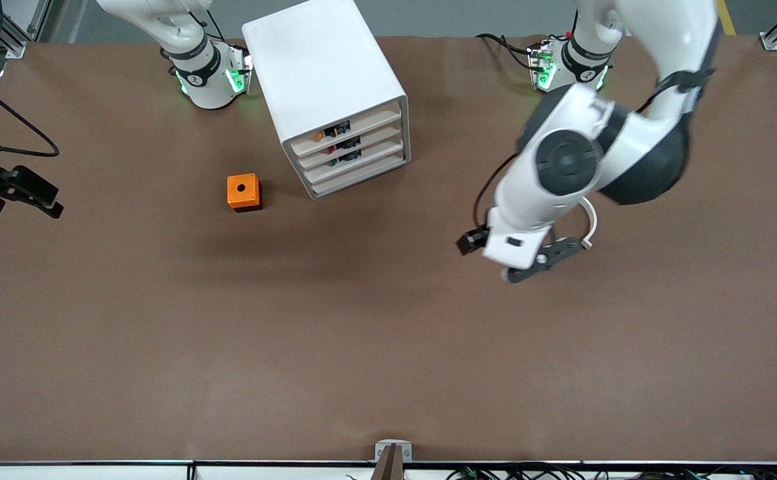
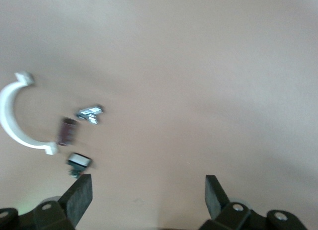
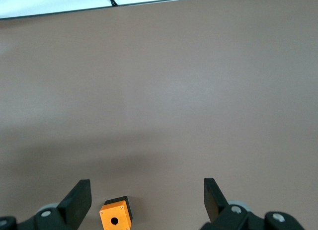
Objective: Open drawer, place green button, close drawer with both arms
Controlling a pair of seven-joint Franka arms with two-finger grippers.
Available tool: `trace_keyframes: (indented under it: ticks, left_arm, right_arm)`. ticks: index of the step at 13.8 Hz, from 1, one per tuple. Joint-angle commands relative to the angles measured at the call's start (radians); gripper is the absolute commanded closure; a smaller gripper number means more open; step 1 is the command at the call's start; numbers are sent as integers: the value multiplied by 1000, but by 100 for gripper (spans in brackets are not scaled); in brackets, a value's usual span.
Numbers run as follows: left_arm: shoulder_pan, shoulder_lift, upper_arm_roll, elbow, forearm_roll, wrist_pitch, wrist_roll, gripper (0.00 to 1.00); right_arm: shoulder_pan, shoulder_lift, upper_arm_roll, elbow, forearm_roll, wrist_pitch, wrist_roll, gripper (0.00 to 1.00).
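The white cabinet (image 1: 332, 87) stands on the brown worktop (image 1: 335, 347) between the two arm bases, its four shallow trays facing the front camera at an angle. The drawer (image 1: 356, 162), third from the top, sits pushed in flush with the other trays; small coloured parts show through the tray fronts, too small to name. The button cannot be made out with certainty.

Beside the cabinet, toward the right arm's end and slightly nearer the front camera, sits an orange box (image 1: 244, 192) with a hole in its top.

The left gripper (image 1: 540, 261) hangs well above the worktop toward the left arm's end, its jaws spread wide and empty. Below it lie a white curved clip (image 2: 15, 118), a small metal piece (image 2: 90, 113), a dark reddish part (image 2: 67, 131) and a small black-and-white part (image 2: 79, 162).

The right gripper (image 3: 147, 200) is held high over the worktop, jaws wide apart and empty, with the orange box (image 3: 115, 213) off to its side.
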Motion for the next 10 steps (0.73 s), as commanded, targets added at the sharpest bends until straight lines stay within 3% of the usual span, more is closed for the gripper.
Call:
trace_keyframes:
  ticks: [1,6,10]
  left_arm:
    - [95,-102,-8,-40,4,-62,91,0]
    - [225,-193,-8,-57,32,-109,227,0]
    - [320,-312,-12,-166,47,-108,445,0]
  right_arm:
    - [-16,7,20,21,-16,-13,0,0]
    - [-16,7,20,19,-16,-15,0,0]
    - [-15,9,20,19,-16,-16,0,0]
